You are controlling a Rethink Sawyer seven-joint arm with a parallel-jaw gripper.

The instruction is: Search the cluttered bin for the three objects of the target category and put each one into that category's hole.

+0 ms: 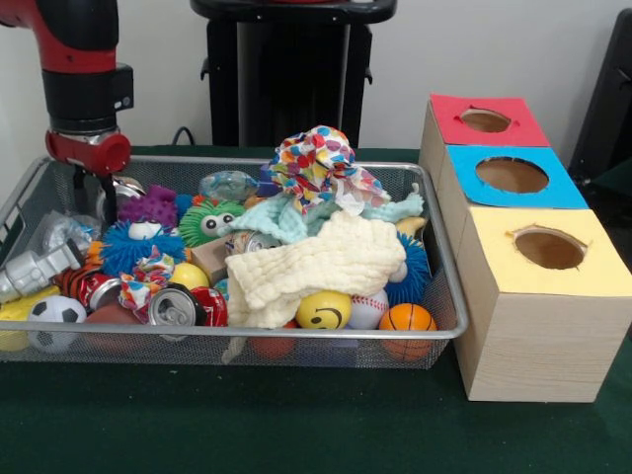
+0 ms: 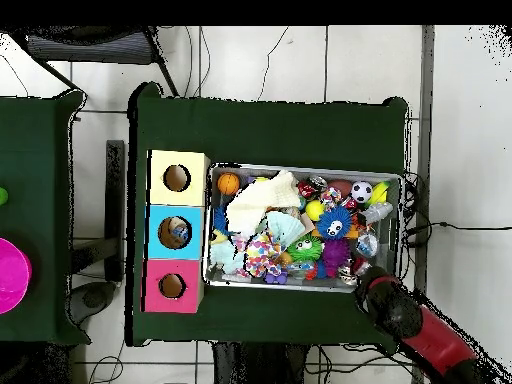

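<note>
The wire mesh bin (image 1: 247,334) is full of toys, cloths and cans. One see-through crinkly bottle (image 1: 227,185) lies at the bin's far side near the middle. Another (image 1: 57,233) lies at the left end and also shows in the overhead view (image 2: 366,243). My gripper (image 1: 104,193) hangs from the red and black arm into the bin's far left corner, next to a shiny object (image 1: 126,188); it is apart from both bottles. In the overhead view my gripper (image 2: 357,272) is at the bin's lower right corner. The blue-surround hole (image 1: 512,175) is the middle of three; the overhead view shows something glinting inside it (image 2: 178,232).
Cream and mint cloths (image 1: 316,262) and a spotted cloth (image 1: 316,158) cover the bin's middle. Crushed red cans (image 1: 183,306), balls, spiky toys and a silver robot toy (image 1: 30,272) fill the left and front. The red-surround hole (image 1: 485,119) and yellow-surround hole (image 1: 549,248) flank the blue one.
</note>
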